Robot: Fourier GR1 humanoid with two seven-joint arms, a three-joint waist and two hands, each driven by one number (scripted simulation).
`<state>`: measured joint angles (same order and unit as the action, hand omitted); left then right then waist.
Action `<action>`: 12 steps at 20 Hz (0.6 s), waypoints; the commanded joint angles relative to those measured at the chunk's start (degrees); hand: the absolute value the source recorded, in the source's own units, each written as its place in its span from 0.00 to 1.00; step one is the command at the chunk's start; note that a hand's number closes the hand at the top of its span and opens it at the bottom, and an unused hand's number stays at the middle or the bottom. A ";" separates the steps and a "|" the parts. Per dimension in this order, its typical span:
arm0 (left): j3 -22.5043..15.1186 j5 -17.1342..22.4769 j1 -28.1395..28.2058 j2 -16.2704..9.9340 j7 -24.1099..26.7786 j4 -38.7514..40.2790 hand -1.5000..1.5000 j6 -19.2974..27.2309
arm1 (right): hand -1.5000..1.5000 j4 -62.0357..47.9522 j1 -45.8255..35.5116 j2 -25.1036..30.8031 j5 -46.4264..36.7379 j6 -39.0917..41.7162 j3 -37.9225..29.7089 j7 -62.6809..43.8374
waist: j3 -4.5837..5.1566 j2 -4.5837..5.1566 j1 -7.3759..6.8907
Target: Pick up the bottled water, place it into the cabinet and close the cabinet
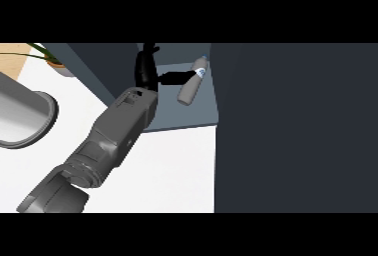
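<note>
Reaching into the cabinet (193, 118), the hand (150, 70) shows straight fingers pointing upward and a thumb extended sideways to touch the bottled water (192, 84); nothing is enclosed in its grasp. The bottle leans tilted on the grey cabinet shelf, cap uppermost, beside the dark cabinet door (295, 130). Left of the grey forearm (111, 140) lie the white counter (173, 170), a grey metal cylindrical container and a potted plant (52, 57).

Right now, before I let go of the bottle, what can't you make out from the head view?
- Right hand: not in the head view at all.
- Left hand contact with the bottled water: thumb side only; whether the fingers curl round it is unclear.
- Cabinet interior: the dark door covers its right part.
- Bottle label: too small.
</note>
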<state>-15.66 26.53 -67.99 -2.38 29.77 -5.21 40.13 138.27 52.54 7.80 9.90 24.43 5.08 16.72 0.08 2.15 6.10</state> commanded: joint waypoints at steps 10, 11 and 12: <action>5.86 4.58 -0.47 2.27 10.30 -6.70 0.00 -15.11 | 0.00 4.98 1.39 -1.28 2.74 -0.53 3.12 -3.53 | 0.08 -0.62 -2.03; 5.53 3.90 -2.44 1.15 7.98 -6.18 0.00 -16.76 | 0.00 3.57 2.13 0.20 2.93 1.07 0.53 -1.74 | -0.02 -1.15 -2.46; 5.70 3.95 -2.33 1.24 8.36 -6.29 0.00 -17.77 | 0.00 6.27 4.29 0.52 3.95 0.94 1.20 -3.73 | 0.01 -1.16 -2.48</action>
<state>-10.93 29.94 -69.40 -1.48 37.37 -10.56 26.41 138.42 53.83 7.72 10.47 25.38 6.02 16.38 0.12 1.45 4.38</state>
